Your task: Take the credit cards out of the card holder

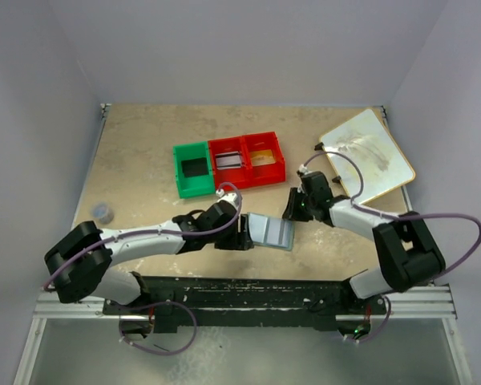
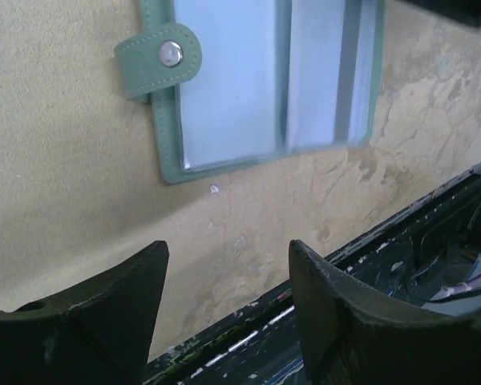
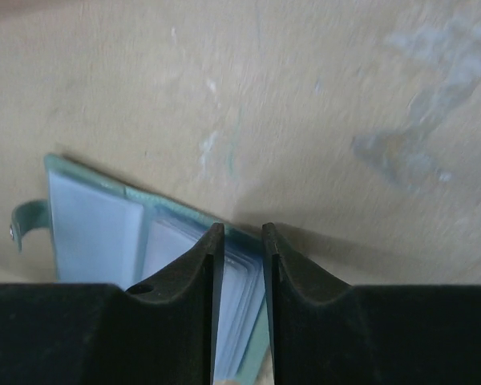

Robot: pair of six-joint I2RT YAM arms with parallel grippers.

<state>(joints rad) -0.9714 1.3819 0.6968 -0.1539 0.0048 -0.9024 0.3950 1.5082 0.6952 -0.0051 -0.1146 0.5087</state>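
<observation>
The card holder (image 1: 271,231) lies open on the tan table between my two grippers, pale blue sleeves facing up, its snap tab (image 2: 170,54) to the left. Whether any credit cards are inside the sleeves I cannot make out. A flat greyish card (image 1: 230,160) rests in a red bin. My left gripper (image 2: 226,257) stands open just short of the card holder (image 2: 264,88), with only table between its fingers. My right gripper (image 3: 240,241) is closed narrowly around the right-hand edge of the card holder (image 3: 96,233), with the stacked sleeves between its fingers.
A green bin (image 1: 192,168) and two joined red bins (image 1: 273,170) stand behind the holder. A cream board (image 1: 367,154) lies at the back right. A small pale greyish round object (image 1: 103,212) sits at the left. The black front rail (image 2: 401,241) runs just below the left fingers.
</observation>
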